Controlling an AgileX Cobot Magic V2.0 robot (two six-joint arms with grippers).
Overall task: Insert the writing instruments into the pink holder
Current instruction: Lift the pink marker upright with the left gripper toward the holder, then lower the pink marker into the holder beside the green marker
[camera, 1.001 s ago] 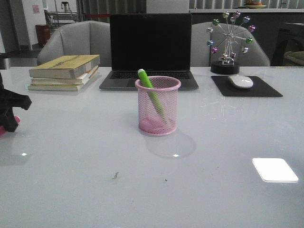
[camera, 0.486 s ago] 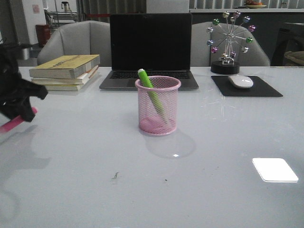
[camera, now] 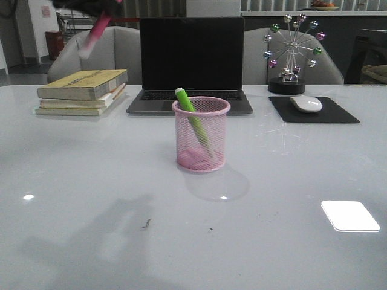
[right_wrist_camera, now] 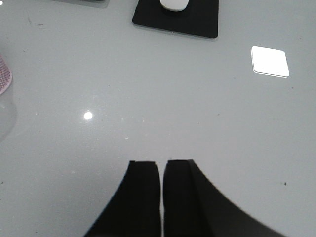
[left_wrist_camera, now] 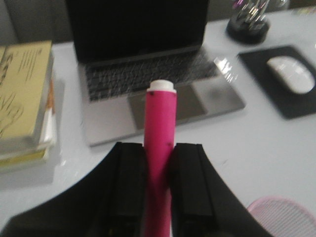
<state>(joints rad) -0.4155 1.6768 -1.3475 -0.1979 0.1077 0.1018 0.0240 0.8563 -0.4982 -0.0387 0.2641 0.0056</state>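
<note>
Left gripper (left_wrist_camera: 159, 163) clamped on hot pink marker (left_wrist_camera: 159, 148), held high above the books (camera: 81, 90), left of the pink holder (camera: 201, 134), green marker (camera: 192, 118) leaning inside the holder, right gripper (right_wrist_camera: 160, 170) fingers nearly together, empty

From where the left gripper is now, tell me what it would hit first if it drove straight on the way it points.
Probably the laptop. The left gripper, shut on the pink marker, points toward its keyboard and palm rest, so the marker's white tip would likely touch first. Depth is unclear.
</note>
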